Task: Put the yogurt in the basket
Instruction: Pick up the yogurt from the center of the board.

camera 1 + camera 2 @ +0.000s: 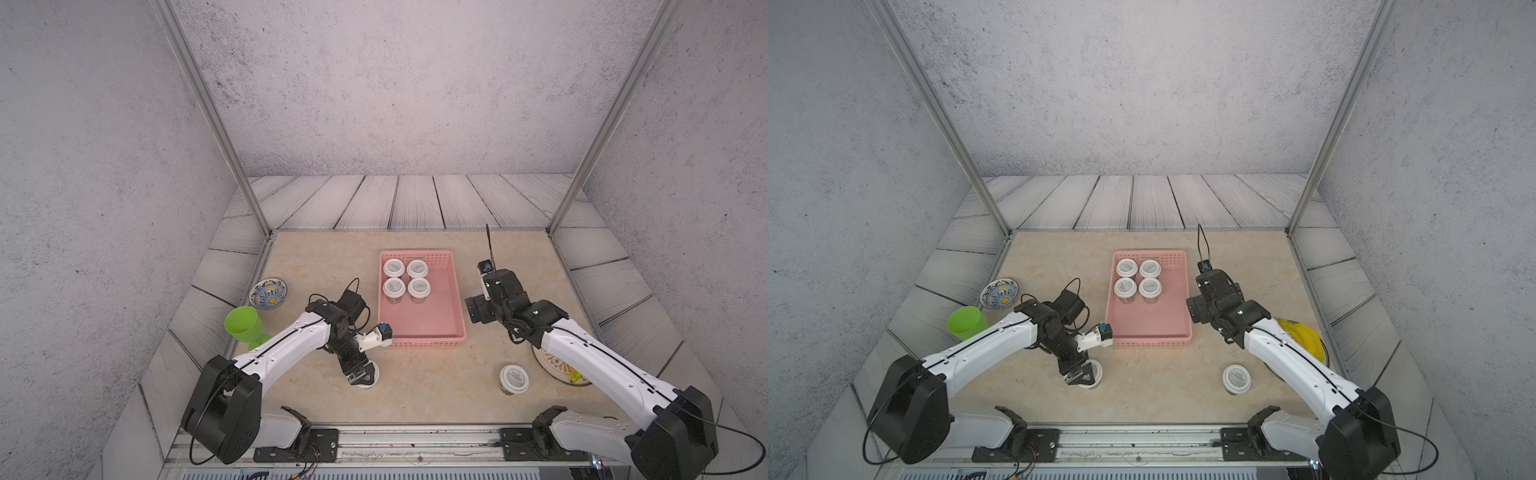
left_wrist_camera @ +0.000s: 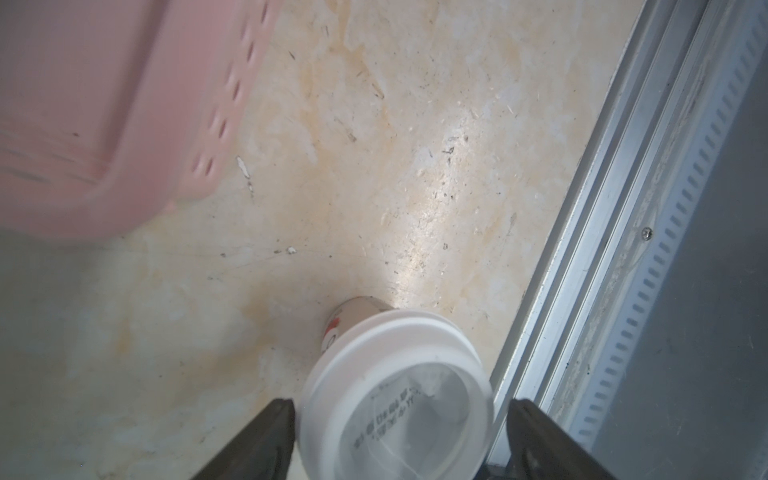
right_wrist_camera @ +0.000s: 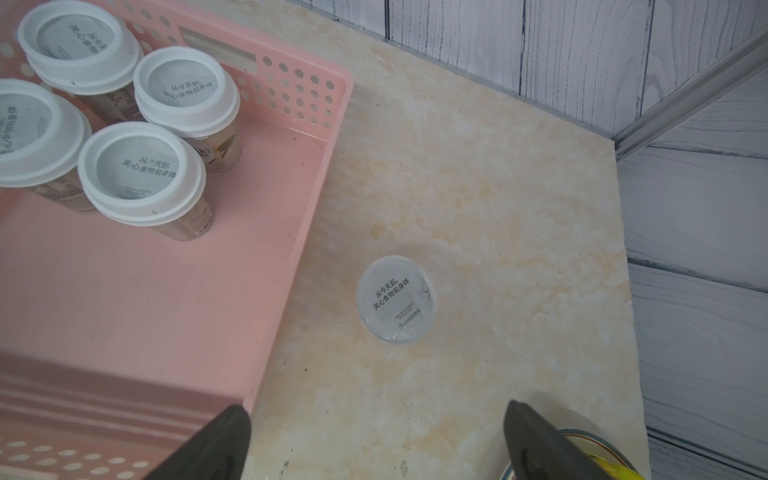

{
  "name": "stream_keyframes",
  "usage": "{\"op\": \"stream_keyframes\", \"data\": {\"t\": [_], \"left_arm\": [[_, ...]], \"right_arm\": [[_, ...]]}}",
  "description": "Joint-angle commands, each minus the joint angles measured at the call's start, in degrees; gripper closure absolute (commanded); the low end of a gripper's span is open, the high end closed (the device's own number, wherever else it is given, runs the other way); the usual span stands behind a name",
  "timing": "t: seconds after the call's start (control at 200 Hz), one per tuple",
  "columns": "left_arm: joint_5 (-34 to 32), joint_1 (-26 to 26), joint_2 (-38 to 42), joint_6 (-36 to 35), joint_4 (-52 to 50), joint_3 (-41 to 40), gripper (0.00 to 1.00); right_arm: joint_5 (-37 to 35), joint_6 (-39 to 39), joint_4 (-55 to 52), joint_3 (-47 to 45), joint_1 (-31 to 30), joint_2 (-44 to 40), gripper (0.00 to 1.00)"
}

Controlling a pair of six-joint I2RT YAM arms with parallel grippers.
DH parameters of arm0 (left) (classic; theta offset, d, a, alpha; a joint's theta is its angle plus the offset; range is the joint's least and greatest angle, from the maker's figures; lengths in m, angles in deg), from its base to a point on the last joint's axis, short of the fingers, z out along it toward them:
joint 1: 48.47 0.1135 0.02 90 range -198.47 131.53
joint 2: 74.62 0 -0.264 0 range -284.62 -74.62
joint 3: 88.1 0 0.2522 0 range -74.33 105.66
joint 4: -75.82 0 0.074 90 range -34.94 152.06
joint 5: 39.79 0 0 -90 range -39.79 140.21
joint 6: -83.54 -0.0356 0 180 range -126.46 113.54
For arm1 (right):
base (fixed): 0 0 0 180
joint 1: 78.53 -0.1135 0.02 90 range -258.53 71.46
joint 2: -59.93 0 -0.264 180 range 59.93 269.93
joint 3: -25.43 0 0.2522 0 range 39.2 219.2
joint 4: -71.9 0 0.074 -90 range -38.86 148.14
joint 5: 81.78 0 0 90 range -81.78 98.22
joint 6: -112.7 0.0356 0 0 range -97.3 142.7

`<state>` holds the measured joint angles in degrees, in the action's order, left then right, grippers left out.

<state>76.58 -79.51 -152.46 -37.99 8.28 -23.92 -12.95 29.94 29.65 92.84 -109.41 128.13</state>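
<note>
1. Eyes on the yogurt cup (image 2: 399, 395). It stands upright on the bench (image 1: 415, 399), near the front edge and short of the basket's near corner on the left arm's side.
2. It looks light and thin-walled to me, so a hard squeeze would probably dent it. The white lid is wider than the tapered printed body and looks smooth, maybe slippery.
3. I'd take hold on the body just under the lid, so the lip sits on the fingers if the cup slides.
4. The left fingers (image 2: 278, 432) stand one on each side of the lid. They are released, not clamped: a sliver of bench shows beside the lid on one side.
5. The left arm (image 1: 286, 336) reaches forward from its base. Its wrist is bent over so the fingers point nearly straight down onto the cup.
6. The basket (image 1: 428, 341) has four cups in it (image 1: 419, 287), upright in a tight two-by-two block at the far end. Most of its pink floor is bare.
7. A lone cup (image 1: 514, 379) stands on the bench at the front on the right arm's side. A flat, clear disc sits just beside the basket's outer wall, seen from straight above in the right wrist view.
8. The right fingers (image 3: 536, 432) are spread wide and empty, hanging above that disc without touching it.
9. The right arm (image 1: 582, 345) is stretched towards the basket's side with its wrist tipped downward.
</note>
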Motion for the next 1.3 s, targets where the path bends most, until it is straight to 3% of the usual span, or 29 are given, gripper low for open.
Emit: {"op": "stream_keyframes", "data": {"t": [0.0, 0.32, 0.991, 1.296], "left_arm": [[-1.0, -0.5, -0.5, 0.4, -0.9, 0.1, 0.08], [-2.6, -1.2, -2.7, 0.6, 1.1, -0.6, 0.04], [-1.3, -1.5, -2.1, 0.4, 0.2, -0.5, 0.22], [-0.5, -1.5, -0.2, 0.7, -3.0, 2.5, 0.24]], "right_arm": [[-0.5, 0.1, 0.0, 0.2, 0.3, 0.3, 0.00], [0.5, 0.2, 0.3, 0.2, 0.6, 0.4, 0.00], [0.4, 0.4, 0.3, 0.0, 0.9, 0.0, 0.00], [0.1, 0.2, -0.1, 0.4, 0.9, 0.4, 0.00]]}}
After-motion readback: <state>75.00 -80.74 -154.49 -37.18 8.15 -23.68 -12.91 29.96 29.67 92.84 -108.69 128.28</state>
